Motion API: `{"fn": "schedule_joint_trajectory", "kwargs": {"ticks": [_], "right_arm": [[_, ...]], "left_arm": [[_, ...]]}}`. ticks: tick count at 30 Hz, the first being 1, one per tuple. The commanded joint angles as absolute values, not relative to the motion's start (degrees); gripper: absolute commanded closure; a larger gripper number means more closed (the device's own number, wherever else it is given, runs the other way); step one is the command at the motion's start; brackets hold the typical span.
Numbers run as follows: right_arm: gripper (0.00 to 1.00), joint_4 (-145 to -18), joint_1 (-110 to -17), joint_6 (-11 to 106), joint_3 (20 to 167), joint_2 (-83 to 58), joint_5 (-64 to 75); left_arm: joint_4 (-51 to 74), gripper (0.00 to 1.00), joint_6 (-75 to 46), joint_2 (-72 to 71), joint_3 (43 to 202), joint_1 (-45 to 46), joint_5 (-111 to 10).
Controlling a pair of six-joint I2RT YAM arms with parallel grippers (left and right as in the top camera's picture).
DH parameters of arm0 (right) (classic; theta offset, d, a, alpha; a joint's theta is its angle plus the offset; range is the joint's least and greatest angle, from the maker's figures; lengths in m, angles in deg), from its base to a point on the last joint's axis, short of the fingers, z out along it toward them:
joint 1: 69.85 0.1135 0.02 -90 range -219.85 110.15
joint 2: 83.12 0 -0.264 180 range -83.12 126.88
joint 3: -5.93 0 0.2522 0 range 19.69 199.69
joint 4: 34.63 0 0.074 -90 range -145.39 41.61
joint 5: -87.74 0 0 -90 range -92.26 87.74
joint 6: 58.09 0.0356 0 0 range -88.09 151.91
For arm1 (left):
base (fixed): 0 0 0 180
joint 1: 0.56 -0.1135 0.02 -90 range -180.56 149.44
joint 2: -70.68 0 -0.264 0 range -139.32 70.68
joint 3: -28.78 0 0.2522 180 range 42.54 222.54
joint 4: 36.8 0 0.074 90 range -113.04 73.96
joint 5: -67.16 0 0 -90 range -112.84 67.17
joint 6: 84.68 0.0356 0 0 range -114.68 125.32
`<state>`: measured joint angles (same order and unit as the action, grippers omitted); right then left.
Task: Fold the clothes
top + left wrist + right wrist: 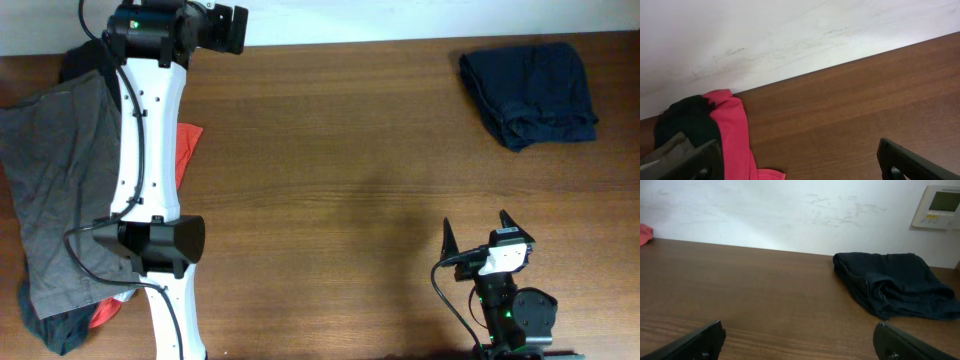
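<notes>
Left arm (150, 150) rises closest under the overhead camera, stretched across the pile at the counter's (350, 200) left end. Its jaws are spread wide near the back wall (765, 35), nothing between them. Right arm (510, 300) sits at the front right, jaws likewise wide apart and empty. Navy shorts (530, 95) lie in a bunched, folded heap at the far right corner, well apart from both arms. Left pile: grey shorts (50, 170) spread on top, red top (187, 150) poking out beside the arm, black garment (85, 60) at the back edge. Wall panel (939, 206) hangs above the navy shorts.
</notes>
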<state>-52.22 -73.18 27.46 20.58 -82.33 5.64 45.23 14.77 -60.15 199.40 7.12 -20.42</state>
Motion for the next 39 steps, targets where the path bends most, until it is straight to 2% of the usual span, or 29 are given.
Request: {"fn": "schedule_joint_trajectory", "kwargs": {"ticks": [1,9,13,18,21,28,39], "right_arm": [[0.01,-52.18,-72.81,28.12,20.01,-82.92,4.59],[0.01,-52.18,-72.81,28.12,20.01,-82.92,4.59],[0.01,-52.18,-72.81,28.12,20.01,-82.92,4.59],[0.01,-52.18,-72.81,28.12,20.01,-82.92,4.59],[0.01,-52.18,-72.81,28.12,20.01,-82.92,4.59],[0.01,-52.18,-72.81,28.12,20.01,-82.92,4.59],[0.01,-52.18,-72.81,28.12,20.01,-82.92,4.59]], "left_arm": [[45.19,0.01,15.69,-59.69,199.22,7.14,-20.03],[45.47,0.01,15.69,-59.69,199.22,6.99,-19.98],[49.93,0.01,15.1,-59.19,199.22,7.05,-20.9],[47.09,0.01,12.43,-55.21,196.1,7.03,-29.82],[40.38,0.01,12.45,-50.64,188.99,7.21,-30.58],[22.15,0.01,12.69,-34.49,160.8,5.57,-30.43],[8.71,0.01,12.69,-16.35,127.25,2.09,-27.61]]}}
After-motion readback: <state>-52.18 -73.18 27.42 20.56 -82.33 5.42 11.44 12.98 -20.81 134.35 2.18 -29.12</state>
